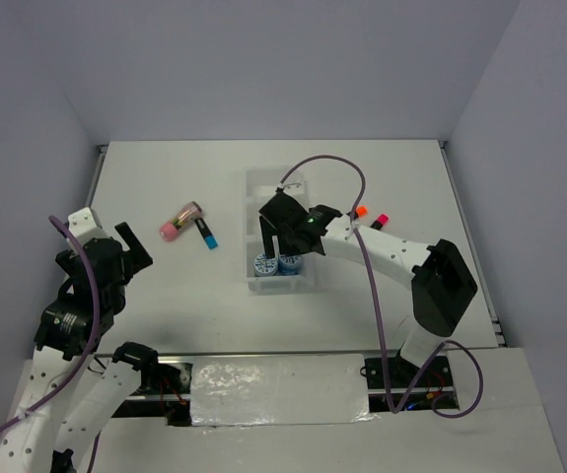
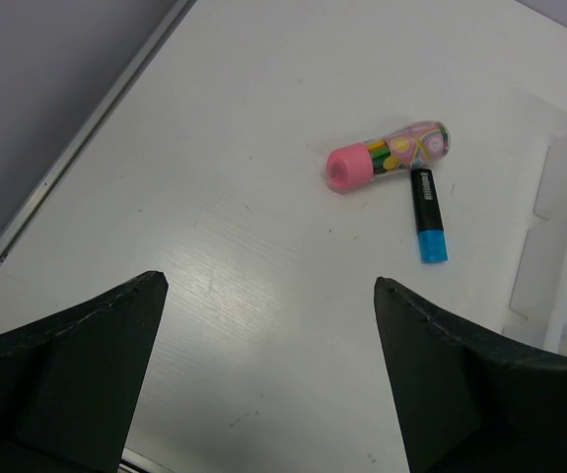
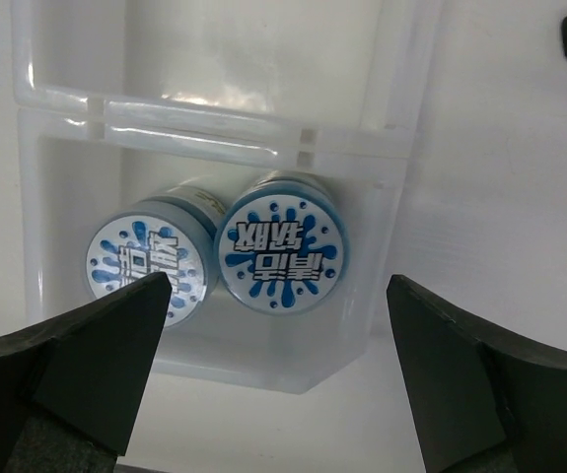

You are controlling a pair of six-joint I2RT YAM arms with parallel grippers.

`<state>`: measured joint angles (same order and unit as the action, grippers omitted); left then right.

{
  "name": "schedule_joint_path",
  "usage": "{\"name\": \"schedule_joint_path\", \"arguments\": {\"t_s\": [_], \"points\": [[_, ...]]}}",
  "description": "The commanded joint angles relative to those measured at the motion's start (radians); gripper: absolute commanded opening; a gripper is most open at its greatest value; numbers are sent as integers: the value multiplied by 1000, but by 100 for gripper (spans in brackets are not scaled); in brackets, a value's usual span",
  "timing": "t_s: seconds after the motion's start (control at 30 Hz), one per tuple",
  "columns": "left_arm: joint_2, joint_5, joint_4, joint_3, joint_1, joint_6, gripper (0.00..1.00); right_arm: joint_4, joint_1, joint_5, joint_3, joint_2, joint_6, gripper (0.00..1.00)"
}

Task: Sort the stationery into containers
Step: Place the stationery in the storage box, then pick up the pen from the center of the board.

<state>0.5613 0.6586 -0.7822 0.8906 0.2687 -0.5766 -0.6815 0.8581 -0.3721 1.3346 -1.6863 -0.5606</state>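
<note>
1. Table (image 1: 165,177): white, carrying all the items
2. Tray (image 1: 255,197): clear plastic, sitting mid-table, 3 compartments running near to far. Nearest one is holding items (see 5), other 2 are looking empty where visible
3. R gripper (image 3: 278,296): hanging over the nearest compartment, jaws spread wide, gripping nothing. L gripper (image 2: 270,286): hovering over bare table at the left, jaws likewise parted & empty, facing the loose pieces there
4. Pink tube (image 2: 387,156): lying on its side left of the tray, pink cap pointing left. Prob light, rigid & smooth, so likely rolling if nudged. Best pinching across the body at mid-length, jaws square to its axis
5. One roll (image 3: 148,271) & second roll (image 3: 280,243): standing side by side in the nearest compartment, touching, printed faces up, looking sorted
6. Markers: blue-capped marker (image 2: 427,212) is lying w/ its black end touching or nearly touching the tube. Orange-capped marker (image 1: 361,211) & pink-capped marker (image 1: 381,219) are lying right of the tray, partly hidden by the R arm. All prob light, stiff & slick, so gripping mid-barrel seems safest
</note>
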Motion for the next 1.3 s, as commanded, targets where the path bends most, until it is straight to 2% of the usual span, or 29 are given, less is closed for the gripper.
{"name": "schedule_joint_path", "arguments": {"t_s": [0.0,0.17,0.23,0.27,0.37,0.53,1.13,1.23,1.27], "points": [[5,-1,44,14,-6,15,99,7,-60,-24,-8,86,-15,98],[3,-4,47,14,-6,20,99,0,-241,-28,-74,172,-22,95],[5,-5,49,14,-6,20,100,3,-325,-36,-87,172,-19,88],[6,-4,49,13,-6,20,99,5,-353,-44,-92,169,-22,77],[6,-1,46,16,-6,18,99,36,-473,-30,-120,145,-25,62],[8,-7,49,13,-6,23,99,82,-638,22,-121,34,-22,62],[19,-19,57,11,-6,29,99,140,-758,137,-15,-247,42,61],[20,-20,57,11,-6,30,99,129,-781,156,-6,-254,44,57],[20,-19,57,11,-6,27,99,123,-789,174,-2,-259,47,49]]}}
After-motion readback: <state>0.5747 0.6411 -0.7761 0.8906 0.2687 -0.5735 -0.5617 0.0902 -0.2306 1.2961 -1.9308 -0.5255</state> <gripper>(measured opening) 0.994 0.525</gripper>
